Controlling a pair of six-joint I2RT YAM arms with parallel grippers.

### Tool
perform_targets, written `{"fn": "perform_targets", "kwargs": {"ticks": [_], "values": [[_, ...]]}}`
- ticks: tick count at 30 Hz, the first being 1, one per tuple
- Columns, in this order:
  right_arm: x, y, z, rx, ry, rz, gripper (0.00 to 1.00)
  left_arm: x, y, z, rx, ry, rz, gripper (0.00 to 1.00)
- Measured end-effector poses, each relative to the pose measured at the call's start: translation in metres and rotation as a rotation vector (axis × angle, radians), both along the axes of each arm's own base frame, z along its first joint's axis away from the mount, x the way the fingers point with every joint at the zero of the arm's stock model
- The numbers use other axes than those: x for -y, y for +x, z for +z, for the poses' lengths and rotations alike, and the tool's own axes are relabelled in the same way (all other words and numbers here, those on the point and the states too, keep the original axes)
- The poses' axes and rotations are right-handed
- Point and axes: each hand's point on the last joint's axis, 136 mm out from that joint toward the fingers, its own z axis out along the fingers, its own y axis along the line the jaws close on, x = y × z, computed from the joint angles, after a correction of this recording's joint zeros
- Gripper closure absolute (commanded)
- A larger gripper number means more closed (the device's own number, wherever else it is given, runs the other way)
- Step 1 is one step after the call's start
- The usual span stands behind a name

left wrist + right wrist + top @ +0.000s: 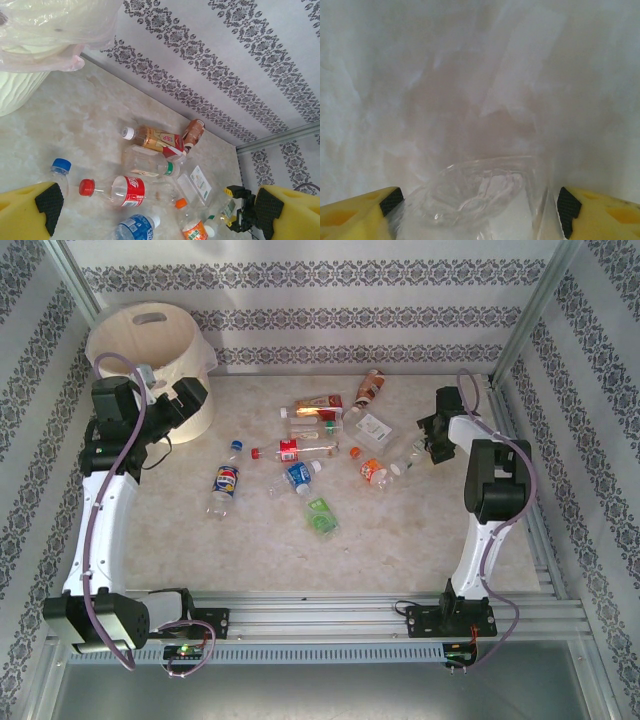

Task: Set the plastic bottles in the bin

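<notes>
Right wrist view: looking straight down on one crumpled clear bottle [480, 192], flat on its side on the table [470, 75]. Bracketed by the right gripper [480, 212], fingers [392, 200] spread wide, one on each side, with a sliver of gap at the right-hand pad. Nothing clamped yet. Set across the body rather than the neck, probably for the broadest purchase on thin, slippery plastic. Likely to buckle under a squeeze.

Top external view: same clear bottle at the right end of the scatter, nearest that arm, hence presumably chosen. Roughly a dozen plastic bottles [300, 450] loose mid-table, all lying down. Several touching in the far cluster. Blue-label bottle [226, 483] and green bottle [322, 515] apart, toward the near side.

Bin [190, 340] in the far left corner, well apart from the right gripper. By judgement a long carry over the pile, so a firm hold needed first. Cannot tell the bin's contents from here.

Left gripper [188, 398] hanging just beside the bin's wall, fingers fully apart, holding nothing. Left wrist view: liner [50, 30] spilling over the rim above, pile spread out beyond. Parked there, seemingly, clear of the other arm's work.
</notes>
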Motion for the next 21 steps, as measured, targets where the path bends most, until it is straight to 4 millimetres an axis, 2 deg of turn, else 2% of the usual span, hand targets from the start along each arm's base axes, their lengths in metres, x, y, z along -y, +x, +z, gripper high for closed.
{"fn": "perform_targets", "kwargs": {"ticks": [8,12,16,21], "values": [[-0.001,0.000,-0.001,-0.005,-0.023,0.072,0.38,-0.001,0.000,-0.019,-0.042,-0.003,0.006,0.00],[-0.001,-0.002,0.006,0.029,-0.041,0.104,0.52,0.001,0.001,-0.028,-0.062,-0.013,-0.007,0.00],[-0.003,-0.013,0.028,0.086,-0.065,0.137,0.64,0.010,0.002,-0.034,-0.059,-0.037,-0.051,0.00],[-0.010,-0.020,0.075,0.217,-0.113,0.202,0.72,0.039,0.005,-0.036,-0.030,-0.066,-0.158,0.00]]}}
